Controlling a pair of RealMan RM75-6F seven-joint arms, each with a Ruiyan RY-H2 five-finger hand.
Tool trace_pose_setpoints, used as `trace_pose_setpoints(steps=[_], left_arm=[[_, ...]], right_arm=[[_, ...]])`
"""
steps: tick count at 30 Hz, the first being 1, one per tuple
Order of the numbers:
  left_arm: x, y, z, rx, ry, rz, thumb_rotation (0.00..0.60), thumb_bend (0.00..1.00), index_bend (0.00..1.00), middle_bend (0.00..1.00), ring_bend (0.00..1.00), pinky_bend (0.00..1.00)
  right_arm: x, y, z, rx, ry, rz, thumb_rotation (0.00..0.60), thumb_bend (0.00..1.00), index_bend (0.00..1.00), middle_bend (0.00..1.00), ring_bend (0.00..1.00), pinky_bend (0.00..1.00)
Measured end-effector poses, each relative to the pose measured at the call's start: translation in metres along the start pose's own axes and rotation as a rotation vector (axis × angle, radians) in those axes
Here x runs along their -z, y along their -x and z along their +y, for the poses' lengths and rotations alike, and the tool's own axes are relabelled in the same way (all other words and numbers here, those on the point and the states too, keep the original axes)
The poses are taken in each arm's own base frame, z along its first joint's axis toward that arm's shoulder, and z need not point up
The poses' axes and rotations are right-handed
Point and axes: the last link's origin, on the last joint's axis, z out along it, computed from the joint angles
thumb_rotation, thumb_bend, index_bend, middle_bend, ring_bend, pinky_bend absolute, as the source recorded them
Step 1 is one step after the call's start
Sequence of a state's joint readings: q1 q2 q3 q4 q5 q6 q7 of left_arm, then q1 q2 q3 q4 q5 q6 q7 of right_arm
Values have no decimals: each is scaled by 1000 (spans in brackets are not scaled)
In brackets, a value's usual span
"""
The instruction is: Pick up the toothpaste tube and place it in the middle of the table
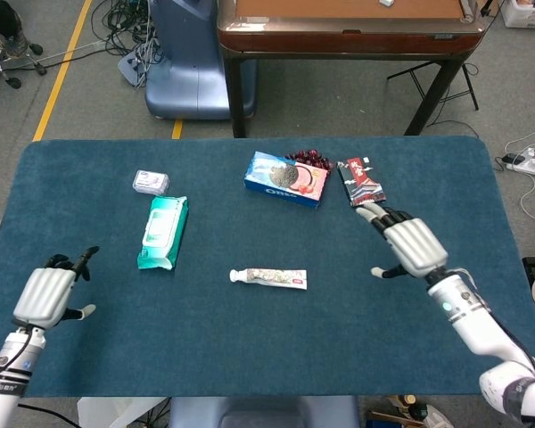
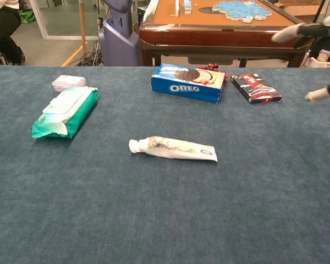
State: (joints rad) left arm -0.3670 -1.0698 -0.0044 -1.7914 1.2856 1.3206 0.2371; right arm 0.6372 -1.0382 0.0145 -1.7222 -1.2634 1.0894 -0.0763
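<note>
The white toothpaste tube [image 1: 268,278] lies flat near the middle of the blue table [image 1: 250,348], cap to the left; the chest view shows the tube [image 2: 173,148] lying alone. My right hand [image 1: 408,244] hovers well right of it, fingers spread and holding nothing; in the chest view only its fingertips [image 2: 319,94] show at the right edge. At the table's left front, my left hand [image 1: 49,292] is empty with fingers apart; the chest view does not show it.
A green wet-wipes pack [image 1: 163,234] and a small white packet [image 1: 151,182] lie at the left. A blue Oreo box [image 1: 286,178] and a dark red packet [image 1: 361,182] sit at the back, with a red-dark item [image 1: 309,159] behind the box.
</note>
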Motion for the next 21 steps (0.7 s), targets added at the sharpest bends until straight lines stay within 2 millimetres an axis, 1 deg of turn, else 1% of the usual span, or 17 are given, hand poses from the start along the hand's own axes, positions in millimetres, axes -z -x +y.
trace_pose_setpoints(steps=[2, 4, 5, 9, 11, 14, 17, 21], left_arm=[[6, 3, -8, 8, -50, 32, 600, 92, 137, 427, 380, 183], [13, 5, -15, 5, -91, 65, 600, 92, 145, 421, 378, 183], [15, 6, -17, 3, -106, 78, 600, 92, 150, 420, 378, 183], [27, 9, -23, -2, -155, 123, 600, 92, 156, 412, 378, 183], [33, 11, -23, -8, -166, 138, 600, 91, 156, 405, 377, 183], [39, 12, -20, -21, -175, 158, 600, 92, 157, 394, 375, 183], [44, 14, -14, -16, -176, 170, 600, 91, 157, 394, 375, 183], [47, 13, -9, 3, -160, 185, 600, 92, 156, 394, 375, 183]], right_arm=[[16, 2, 15, -3, 71, 27, 600, 120, 16, 161, 141, 220], [30, 5, 27, -2, 129, 55, 600, 121, 39, 173, 141, 220], [41, 7, 34, -3, 168, 72, 600, 121, 53, 184, 144, 221], [75, 15, 51, -12, 268, 123, 600, 118, 148, 249, 186, 261], [91, 19, 54, -17, 296, 150, 600, 115, 167, 261, 187, 262], [114, 24, 57, -35, 335, 188, 600, 115, 167, 267, 187, 262], [131, 30, 56, -59, 357, 204, 600, 115, 179, 280, 187, 262], [142, 35, 50, -63, 342, 201, 600, 114, 202, 290, 187, 262]])
